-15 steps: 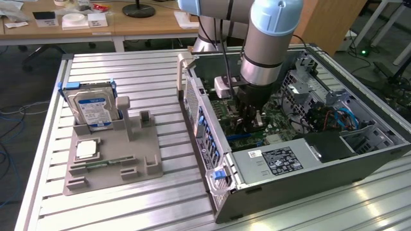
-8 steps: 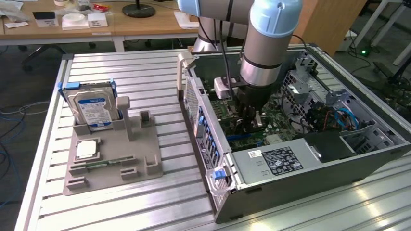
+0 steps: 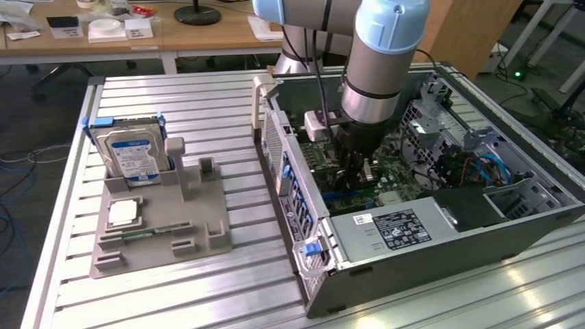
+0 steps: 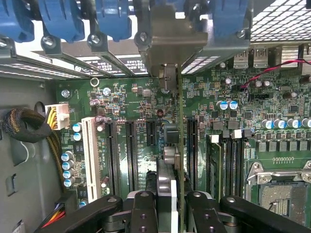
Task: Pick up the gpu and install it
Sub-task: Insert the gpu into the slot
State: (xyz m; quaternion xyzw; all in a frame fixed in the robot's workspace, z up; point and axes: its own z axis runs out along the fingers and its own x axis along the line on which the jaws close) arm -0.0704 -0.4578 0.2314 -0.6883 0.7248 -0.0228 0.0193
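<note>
Gripper [image 4: 172, 212] is down inside the open computer case [image 3: 316, 288], jaws drawn in narrow and clamped on the gpu [image 4: 174, 145]. One black finger [image 4: 146, 213] sits on each face of the card. The wrist view catches the card edge-on, standing upright over the green motherboard [image 4: 141, 104]. It sits in line with the row of black expansion slots [image 4: 130, 155], between them and the memory sticks [image 4: 226, 165]. Its silver end bracket [image 4: 170, 43] is up against the case's rear wall, in among the blue slot latches [image 4: 63, 19]. Whether the card's edge is seated in a slot, I can't tell from here.

Further out on the board, there's a white slot [image 4: 90, 155] on one side and the processor socket [image 4: 277, 189] on the other. In the exterior view the arm [image 3: 379, 62] drops straight down into the case, with the power supply [image 3: 393, 229] just beside it, nearer the camera. Well apart, on the exterior view's left, a grey holder [image 3: 196, 199] sits on the slatted table [image 3: 183, 96]. A hard drive [image 3: 133, 154] stands upright in it.
</note>
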